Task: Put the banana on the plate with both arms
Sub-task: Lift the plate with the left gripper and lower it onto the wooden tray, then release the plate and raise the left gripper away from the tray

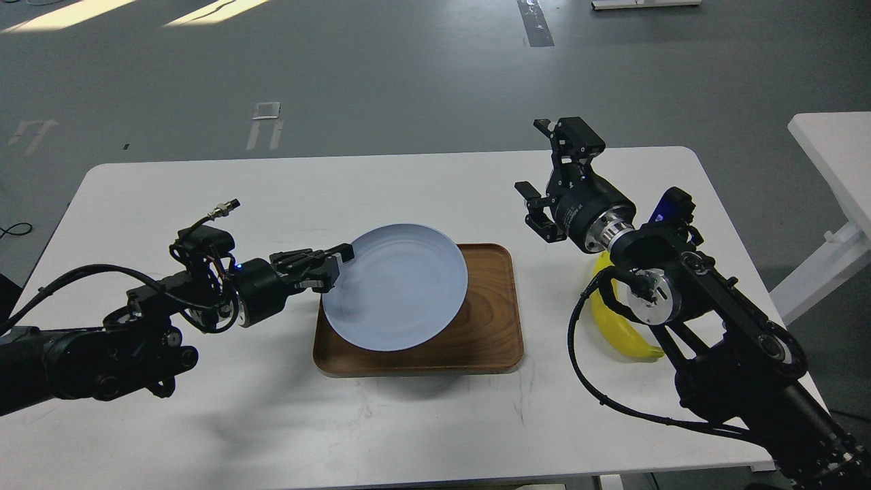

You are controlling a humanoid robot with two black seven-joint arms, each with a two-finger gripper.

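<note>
The pale blue-grey plate [398, 286] hangs above the left part of the brown wooden tray [486, 327]. My left gripper [333, 269] is shut on the plate's left rim and holds it. The yellow banana [616, 327] lies on the table at the right, mostly hidden behind my right arm. My right gripper [551, 170] is open and empty, raised above the table, up and left of the banana.
The white table [272, 184] bears the tray in its middle. A part with a blue back is mounted on my right arm by the wrist. A second white table [833, 150] stands at the far right. Grey floor lies beyond.
</note>
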